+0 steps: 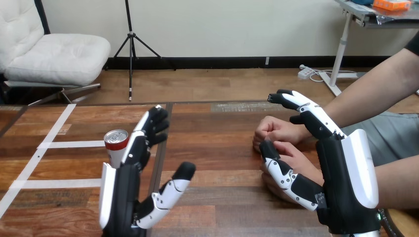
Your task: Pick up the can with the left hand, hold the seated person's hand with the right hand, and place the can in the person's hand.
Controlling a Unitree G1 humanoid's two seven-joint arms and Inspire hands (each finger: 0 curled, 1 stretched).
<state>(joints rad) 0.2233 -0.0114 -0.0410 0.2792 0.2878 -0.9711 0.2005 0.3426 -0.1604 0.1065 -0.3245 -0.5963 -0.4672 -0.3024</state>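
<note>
Watching the head view, I see my left hand [121,197] relaxed, fingers straight, just beside the upright red-and-silver can [114,141] on the wooden table [217,148], not closed round it. My right hand [340,183] is spread as well, its thumb held in the air above the person's lower hand [296,158] and its fingers reaching past the person's clenched upper hand [272,131].

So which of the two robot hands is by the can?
The left hand, open beside the can; the right hand is at the person's hands.

The red, silver-topped can [115,144] stands upright on the table [212,148].
</note>
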